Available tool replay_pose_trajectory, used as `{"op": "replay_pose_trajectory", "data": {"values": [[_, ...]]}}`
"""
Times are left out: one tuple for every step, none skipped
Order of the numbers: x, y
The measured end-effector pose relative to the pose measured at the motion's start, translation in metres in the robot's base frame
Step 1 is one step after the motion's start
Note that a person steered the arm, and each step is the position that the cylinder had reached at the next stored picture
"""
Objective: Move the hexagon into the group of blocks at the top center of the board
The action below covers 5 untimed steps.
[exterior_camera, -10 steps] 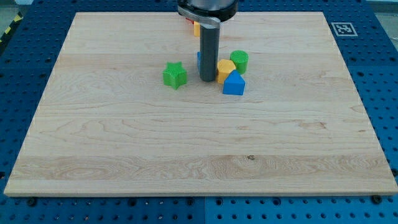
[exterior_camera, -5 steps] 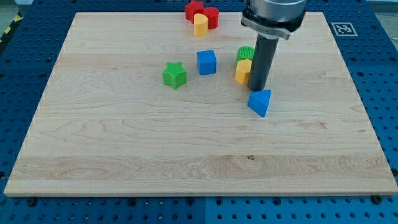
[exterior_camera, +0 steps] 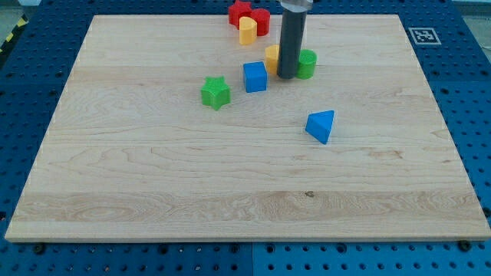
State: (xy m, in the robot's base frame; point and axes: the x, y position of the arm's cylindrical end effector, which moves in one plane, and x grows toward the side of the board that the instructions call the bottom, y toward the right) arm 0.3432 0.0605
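The yellow hexagon (exterior_camera: 271,57) lies in the upper middle of the board, partly hidden behind my rod. My tip (exterior_camera: 288,76) rests just right of and below it, between the hexagon and a green cylinder (exterior_camera: 307,64). The top-centre group is two red blocks (exterior_camera: 240,11) (exterior_camera: 260,21) and a small yellow block (exterior_camera: 247,31). It sits a short way up and left of the hexagon.
A blue cube (exterior_camera: 255,77) lies just left of and below the hexagon. A green star (exterior_camera: 215,92) lies further left. A blue triangular block (exterior_camera: 321,126) sits apart, below and right of my tip. The wooden board (exterior_camera: 153,192) lies on a blue perforated table.
My tip moved up and to the left. The yellow hexagon slid up-left with it, closer to the top group. The green cylinder shifted slightly. The blue triangle stayed where it was left.
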Motion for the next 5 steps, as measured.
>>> {"op": "replay_pose_trajectory", "data": {"values": [[-0.02,-0.009],[-0.041,-0.02],[-0.059,-0.029],[-0.064,-0.031],[-0.064,-0.031]]}}
